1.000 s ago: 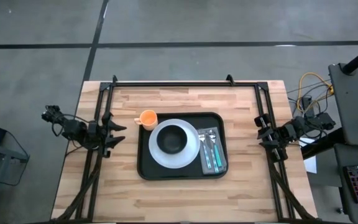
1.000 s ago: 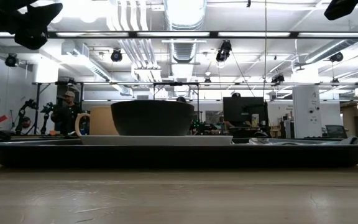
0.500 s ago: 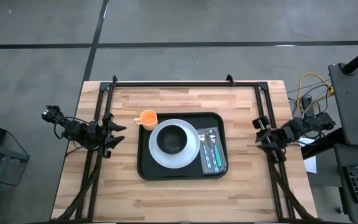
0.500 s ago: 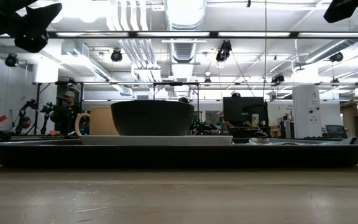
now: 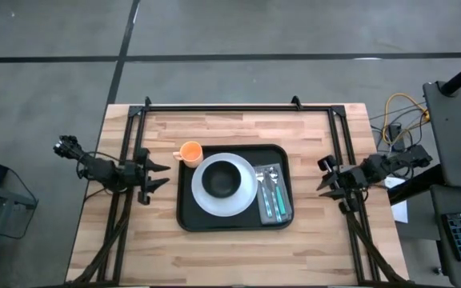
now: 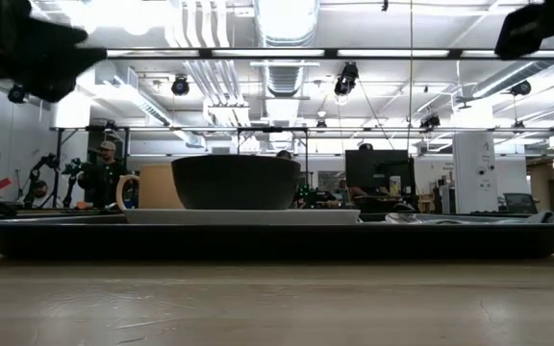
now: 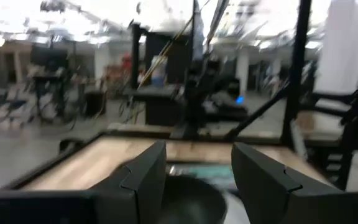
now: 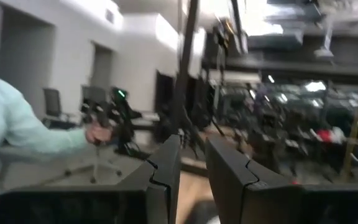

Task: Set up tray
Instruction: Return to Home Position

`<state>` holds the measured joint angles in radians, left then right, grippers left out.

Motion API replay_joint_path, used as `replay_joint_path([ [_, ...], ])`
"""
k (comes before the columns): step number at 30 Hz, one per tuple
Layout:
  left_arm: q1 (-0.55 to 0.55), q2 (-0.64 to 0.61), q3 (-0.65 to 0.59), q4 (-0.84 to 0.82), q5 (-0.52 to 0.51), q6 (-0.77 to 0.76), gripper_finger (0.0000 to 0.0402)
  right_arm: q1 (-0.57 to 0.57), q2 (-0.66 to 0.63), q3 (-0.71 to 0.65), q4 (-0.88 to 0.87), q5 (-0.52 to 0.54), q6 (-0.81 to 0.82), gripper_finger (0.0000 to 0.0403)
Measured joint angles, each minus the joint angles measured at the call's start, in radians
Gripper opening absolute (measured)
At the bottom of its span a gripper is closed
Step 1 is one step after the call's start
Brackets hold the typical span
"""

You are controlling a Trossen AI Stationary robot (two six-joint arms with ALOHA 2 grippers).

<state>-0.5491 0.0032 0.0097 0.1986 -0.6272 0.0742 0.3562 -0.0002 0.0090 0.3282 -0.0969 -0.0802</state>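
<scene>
Cup (image 5: 190, 152) stands beside plate (image 5: 206, 202) bearing bowl (image 5: 223, 179), on tray (image 5: 185, 218).

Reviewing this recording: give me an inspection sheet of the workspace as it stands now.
Surface: wooden table, dark frame rails along its sides.
Job's things: black tray mid-table holds a white plate with a dark bowl, and a grey napkin bearing cutlery; orange cup at the tray's corner.
Clutter: nothing seen.
Hands: left hand open, left of the tray; right hand nearly closed, right of it; neither holds anything.
Cables: yellow cables beyond the table's right edge.
Surroundings: person in a light sleeve, workshop behind.
</scene>
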Motion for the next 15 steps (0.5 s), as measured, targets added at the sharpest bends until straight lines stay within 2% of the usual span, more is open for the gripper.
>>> replay_joint_path([
  [4, 0.001, 0.000, 0.000, -0.121, -0.046, -0.074, 0.0164, -0.003, 0.000, 0.000, -0.080, 0.078, -0.001, 0.0064],
  [12, 0.002, 0.002, 0.001, -0.128, -0.092, -0.068, 0.0164, -0.004, 0.000, 0.000, -0.172, 0.321, 0.005, 0.0063],
  [15, 0.002, 0.012, 0.001, -0.130, -0.141, -0.067, 0.0164, -0.004, 0.000, 0.000, -0.235, 0.419, 0.049, 0.0061],
])
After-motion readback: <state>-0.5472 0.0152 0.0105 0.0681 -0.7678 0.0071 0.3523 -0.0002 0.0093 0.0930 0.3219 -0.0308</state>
